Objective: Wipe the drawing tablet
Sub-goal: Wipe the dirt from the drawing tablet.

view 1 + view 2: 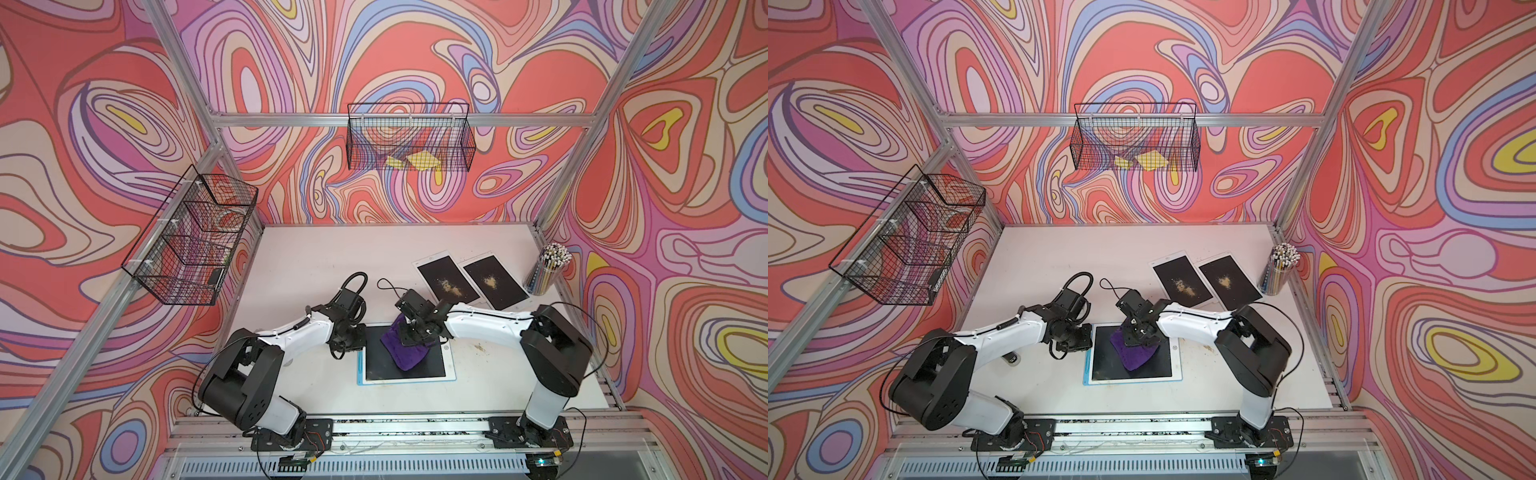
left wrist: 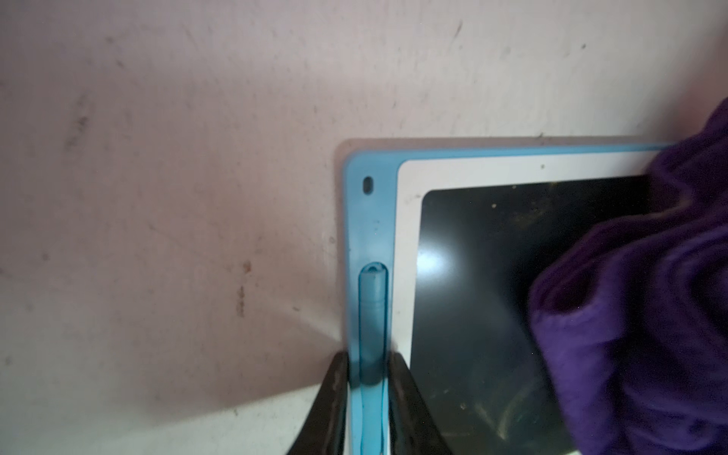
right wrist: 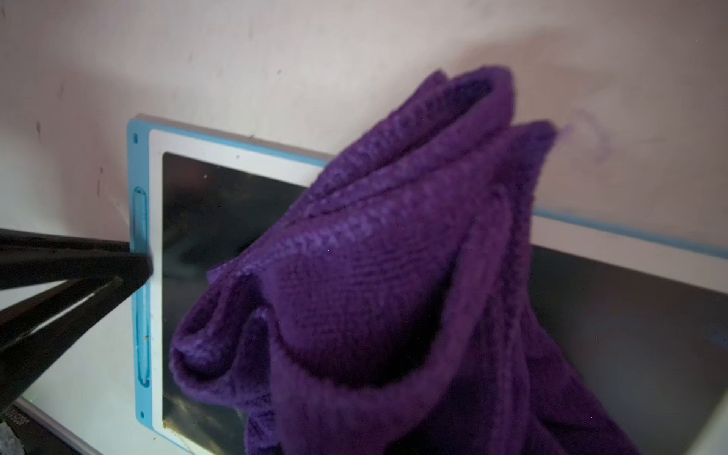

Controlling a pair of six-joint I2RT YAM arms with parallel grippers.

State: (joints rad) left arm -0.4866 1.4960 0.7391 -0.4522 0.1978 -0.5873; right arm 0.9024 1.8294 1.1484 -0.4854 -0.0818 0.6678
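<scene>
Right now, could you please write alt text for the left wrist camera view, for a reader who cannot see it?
The left gripper straddles the blue edge of a drawing tablet, over the pen stored in it. A purple cloth hides part of the dark screen; the pale table is scuffed.

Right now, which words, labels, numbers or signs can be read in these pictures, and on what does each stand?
Nothing can be read with certainty.
Dark part at the edge of the right wrist view: pale letters, cut off and blurred.
Drawing tablet: round mark on its white frame, too small.
Pencils in the clear cup: print too small.
</scene>
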